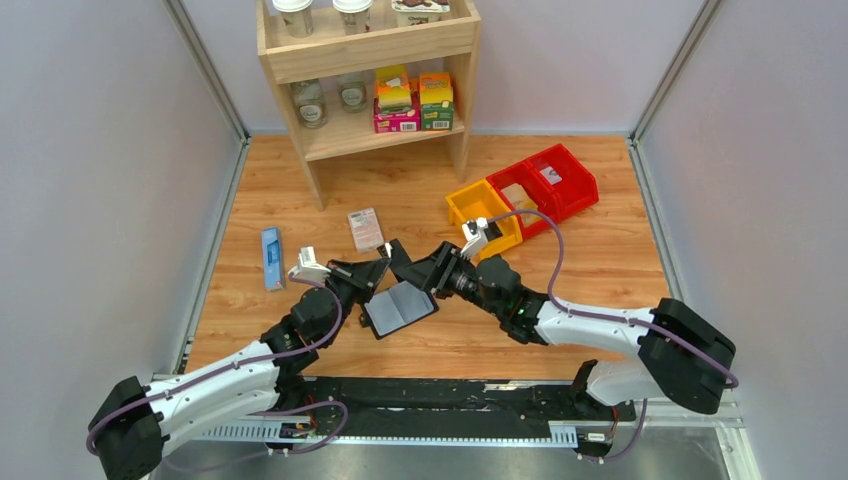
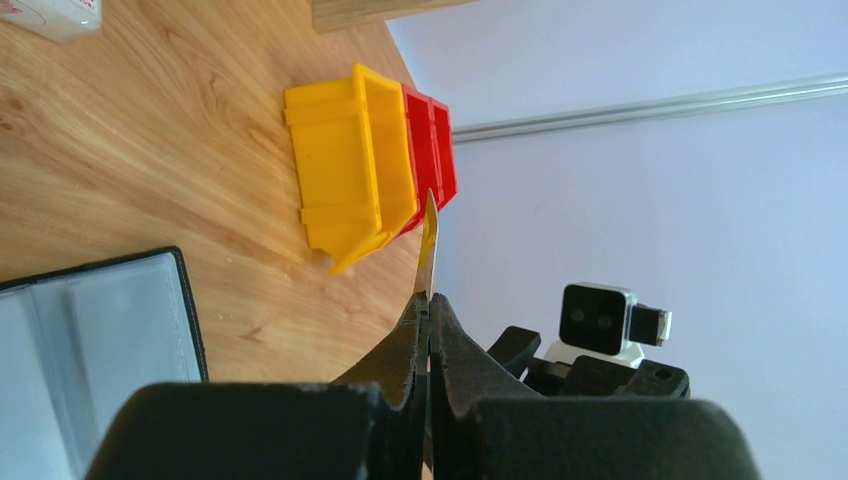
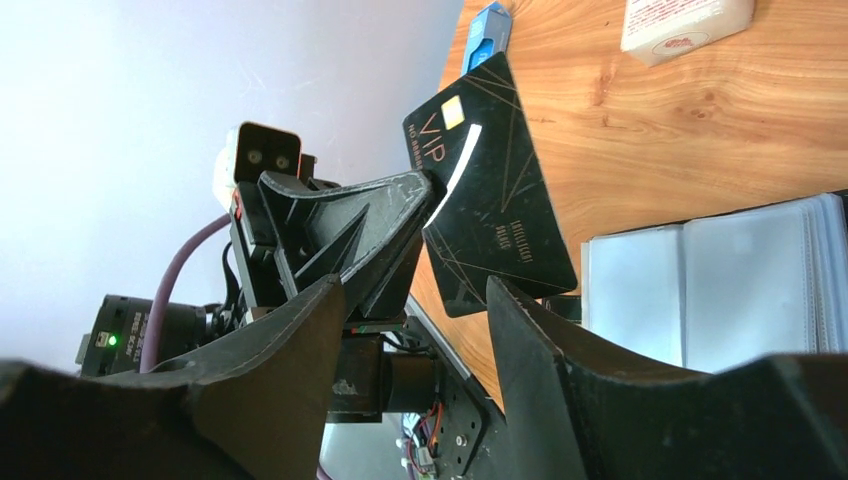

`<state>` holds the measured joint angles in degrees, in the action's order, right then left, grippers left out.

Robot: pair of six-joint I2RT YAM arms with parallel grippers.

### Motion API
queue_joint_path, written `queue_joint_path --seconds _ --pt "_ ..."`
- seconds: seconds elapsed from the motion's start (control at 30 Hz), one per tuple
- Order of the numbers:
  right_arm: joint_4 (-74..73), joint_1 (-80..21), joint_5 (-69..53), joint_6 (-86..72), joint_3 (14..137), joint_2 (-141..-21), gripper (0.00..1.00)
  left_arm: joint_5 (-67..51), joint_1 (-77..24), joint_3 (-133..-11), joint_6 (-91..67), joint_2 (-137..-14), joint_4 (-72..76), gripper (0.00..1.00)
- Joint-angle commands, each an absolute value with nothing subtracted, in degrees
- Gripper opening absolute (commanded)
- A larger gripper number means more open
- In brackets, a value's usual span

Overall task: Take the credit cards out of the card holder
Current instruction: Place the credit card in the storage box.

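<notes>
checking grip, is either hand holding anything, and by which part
The left hand pinches a black credit card by one long edge; the right hand holds nothing.

I get 1 card (image 2: 430, 245) edge-on only, its face hidden; the card holder (image 2: 100, 350) runs off the left wrist view.

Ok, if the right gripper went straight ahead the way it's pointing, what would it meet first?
Most likely the black credit card, pinched in the shut left gripper and standing just ahead of the right gripper's open fingers. Depth is hard to judge.
</notes>
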<state>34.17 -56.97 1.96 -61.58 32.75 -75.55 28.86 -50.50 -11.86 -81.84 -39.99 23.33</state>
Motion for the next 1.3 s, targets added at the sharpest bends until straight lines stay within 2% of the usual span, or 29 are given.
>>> queue_joint_path --seconds 0.0,0.2,0.4,0.8,0.87,1.0,1.1,1.17,1.27 --pt "33.1 -57.4 8.1 -65.2 30.9 -73.0 0.60 30.8 -51.2 -13.4 -84.6 -39.1 28.4 0.00" --pt "30.0 -57.7 11.9 -66.1 28.8 -68.7 0.62 31.0 -51.2 -12.7 -86.0 -39.5 28.4 0.00" --pt "35.2 -57.7 10.6 -66.0 28.6 -70.4 0.63 30.5 -51.5 -13.5 -85.9 -40.3 28.7 0.00" --pt "45.4 -56.7 6.5 -64.6 29.6 -75.5 0.55 28.6 -52.0 -12.6 -87.3 -41.3 31.4 0.00" --pt "46.7 -56.1 5.8 -64.3 29.5 -75.8 0.45 28.2 -52.0 -12.1 -87.4 -41.0 31.5 0.00" --pt "47.5 -55.4 4.7 -64.1 28.6 -75.6 0.19 27.2 -52.0 -11.3 -86.4 -40.0 32.3 0.00" --pt "47.9 -54.4 3.3 -63.7 27.4 -74.5 0.05 25.3 -51.9 -11.0 -84.2 -38.4 30.2 0.00" --pt "47.6 -53.3 1.9 -62.8 26.4 -73.0 0.00 23.9 -52.0 -11.5 -81.2 -36.3 27.0 0.07" --pt "43.4 -50.0 -4.7 -60.0 26.1 -69.7 0.00 21.5 -52.0 -15.9 -74.3 -31.9 13.2 0.29"
